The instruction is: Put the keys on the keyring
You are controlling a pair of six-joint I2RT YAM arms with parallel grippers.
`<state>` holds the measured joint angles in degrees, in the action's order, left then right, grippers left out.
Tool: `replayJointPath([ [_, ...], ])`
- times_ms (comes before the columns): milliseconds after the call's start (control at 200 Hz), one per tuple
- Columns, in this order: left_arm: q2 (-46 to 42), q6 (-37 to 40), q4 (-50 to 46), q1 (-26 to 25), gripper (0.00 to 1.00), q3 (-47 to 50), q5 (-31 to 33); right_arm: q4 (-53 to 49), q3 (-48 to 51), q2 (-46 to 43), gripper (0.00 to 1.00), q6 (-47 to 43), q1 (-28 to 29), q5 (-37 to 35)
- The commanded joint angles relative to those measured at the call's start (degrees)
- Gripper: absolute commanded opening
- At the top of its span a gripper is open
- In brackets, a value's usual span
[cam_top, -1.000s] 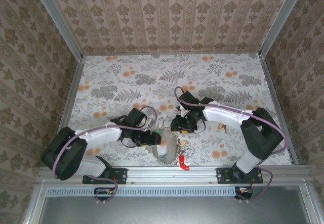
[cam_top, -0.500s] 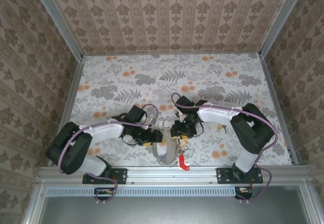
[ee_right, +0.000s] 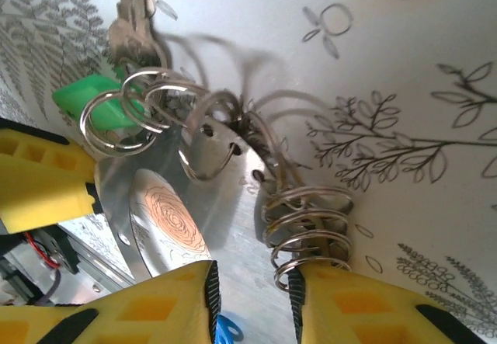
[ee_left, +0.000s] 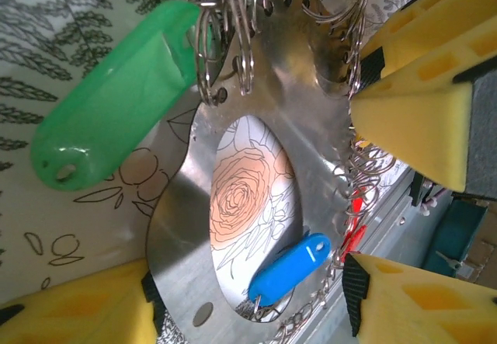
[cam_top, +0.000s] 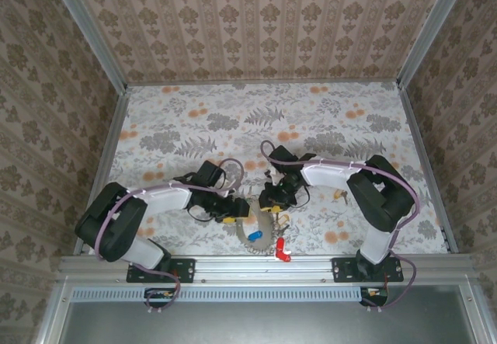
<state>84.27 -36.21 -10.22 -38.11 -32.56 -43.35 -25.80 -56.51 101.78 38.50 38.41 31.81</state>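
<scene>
Floral desk [cam_top: 349, 111] bears the keyring [ee_left: 182, 227] at its 6 o'clock edge; left jaws straddle its near end half open, grip impossible to tell, so the narrowly parted, empty-looking right jaws should pinch just one of the split rings [ee_right: 309, 198], never the stack.

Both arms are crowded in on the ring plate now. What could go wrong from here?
At the right gripper, the jaws sit right at the stack of small steel split rings on the flat oval metal keyring plate; closing could catch several at once.
The left gripper is so close that the two could collide.
</scene>
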Motion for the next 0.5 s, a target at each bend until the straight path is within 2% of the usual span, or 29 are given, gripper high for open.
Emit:
replayJointPath([
  [0,-0.69,2.62,3.13,-0.32,0.61,-1.95,-4.86,4.28,-0.22,1.12,0.32,0.96,0.43,2.23],
  [140,-1.73,2.65,2.66,0.22,0.61,-1.9,-4.31,5.36,1.57,0.53,0.31,1.46,0.39,1.26],
  [495,-2.71,0.66,4.39,0.24,0.38,-1.16,-0.5,7.02,3.09,-0.56,0.3,2.19,0.0,1.43],
])
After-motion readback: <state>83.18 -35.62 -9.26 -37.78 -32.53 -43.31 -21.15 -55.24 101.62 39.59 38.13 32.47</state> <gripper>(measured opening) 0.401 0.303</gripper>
